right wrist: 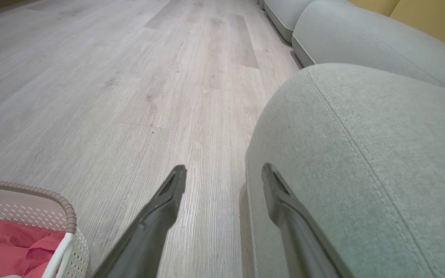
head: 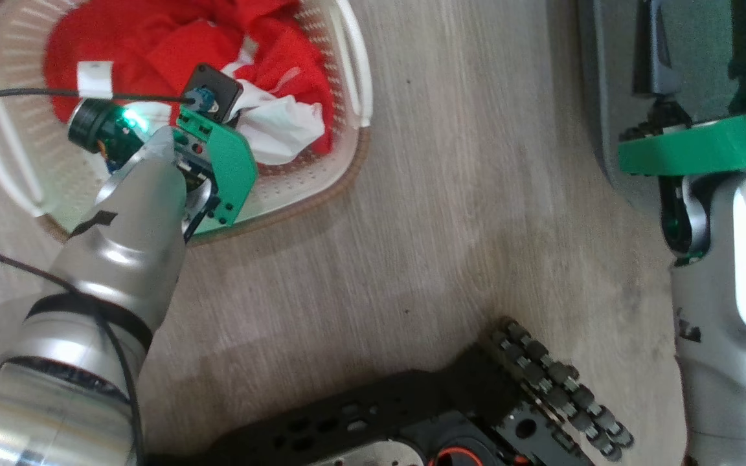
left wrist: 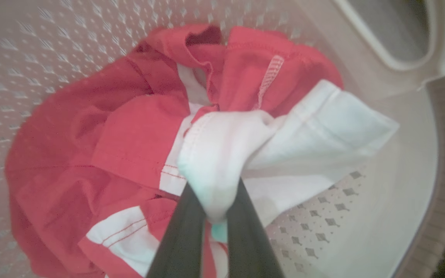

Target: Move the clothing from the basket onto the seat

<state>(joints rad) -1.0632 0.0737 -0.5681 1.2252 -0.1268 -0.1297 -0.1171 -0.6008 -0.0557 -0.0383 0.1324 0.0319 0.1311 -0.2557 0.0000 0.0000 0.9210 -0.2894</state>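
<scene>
Jaws of the left gripper [left wrist: 214,191] pinch a white fold of the red clothing [left wrist: 129,146], bunched just ahead inside the basket [left wrist: 396,200]; right gripper [right wrist: 224,172] stands wide and empty beside the seat [right wrist: 361,154], well off rightward of the pinched fold.

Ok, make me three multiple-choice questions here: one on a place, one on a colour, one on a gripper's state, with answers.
1. Where does the clothing lie? A) in the basket B) on the seat C) on the floor
2. What colour is the fold pinched by the left gripper? A) red B) white C) grey
3. How is the right gripper? A) shut on the clothing B) shut on a handle C) open and empty
Answers: 1 A, it sits inside the basket; 2 B, a white fold is pinched there; 3 C, its jaws stand apart near the seat.
</scene>
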